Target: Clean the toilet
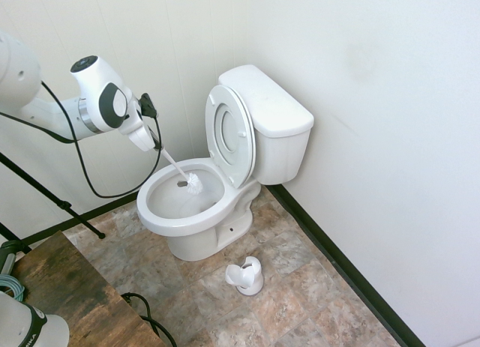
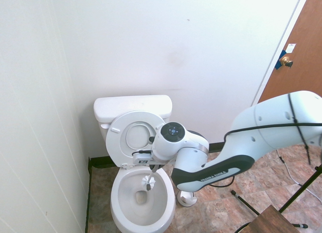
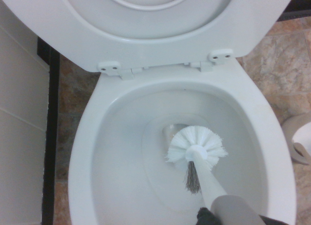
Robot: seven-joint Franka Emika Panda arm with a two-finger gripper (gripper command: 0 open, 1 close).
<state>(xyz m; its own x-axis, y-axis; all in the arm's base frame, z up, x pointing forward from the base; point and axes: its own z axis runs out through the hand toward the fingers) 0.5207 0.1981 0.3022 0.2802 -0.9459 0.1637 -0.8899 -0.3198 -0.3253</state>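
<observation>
The white toilet [image 1: 187, 219] stands in the corner with its seat and lid [image 1: 231, 133] raised against the tank [image 1: 274, 111]. My gripper [image 1: 156, 143] hangs over the bowl's left rim, shut on the slim white handle of a toilet brush [image 1: 178, 169]. The brush slants down into the bowl, and its white bristle head [image 3: 197, 146] sits near the drain opening at the bowl's bottom. From the other side the brush head [image 2: 148, 181] shows inside the bowl [image 2: 143, 203], below the wrist.
The small white brush holder [image 1: 246, 276] stands empty on the tiled floor right of the toilet base. Walls close in behind and beside the toilet. A wooden surface [image 1: 67, 294] lies at the lower left, and a brown door [image 2: 297, 57] is at the far right.
</observation>
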